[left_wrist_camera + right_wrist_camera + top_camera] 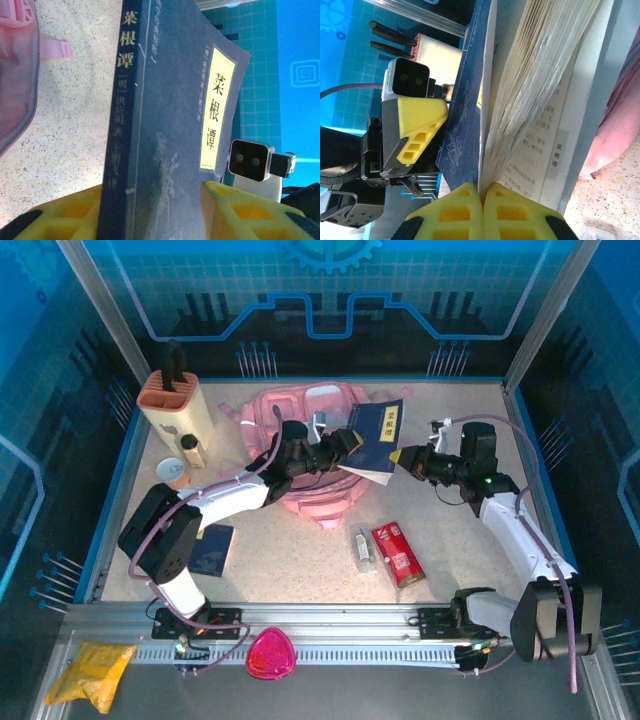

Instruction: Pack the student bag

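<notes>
Pinching the book (pixel 375 435) by spine with left fingers (pixel 65 215), by cover with right fingers (pixel 455 210) pressed together; risking torn cover from opposing pulls.

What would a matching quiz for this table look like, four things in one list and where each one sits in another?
Things:
1. dark blue book with yellow title label
2. red rectangular packet
3. beige holder with orange top
4. soft pink fabric student bag

Places:
A. back left corner of the table
B. lying flat on the near right side
C. gripped by the left end effector
D. mid-table, under the book

Pairs: 1-C, 2-B, 3-A, 4-D.
</notes>
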